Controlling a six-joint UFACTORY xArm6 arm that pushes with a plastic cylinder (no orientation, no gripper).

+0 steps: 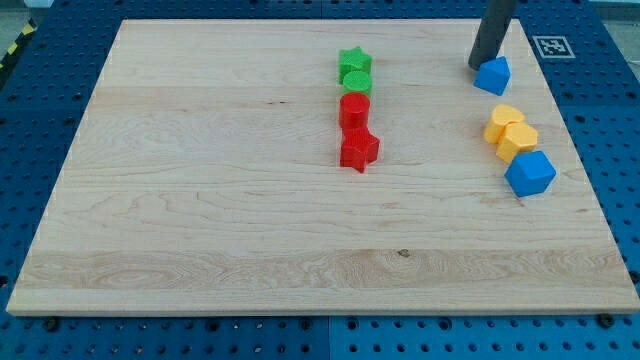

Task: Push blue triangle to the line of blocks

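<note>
The blue triangle (493, 76) lies near the top right of the wooden board (200, 200). My tip (478, 66) stands just at its upper left, touching or nearly touching it. The line of blocks runs down the board's middle: a green star (353, 62), a green round block (357, 82), a red round block (354, 109) and a red star (359, 149). The blue triangle is well to the right of that line.
At the right side lie two yellow blocks (504, 122) (518, 139) and a larger blue block (530, 173) below them. A marker tag (552, 46) sits off the board's top right corner. The board rests on a blue perforated table.
</note>
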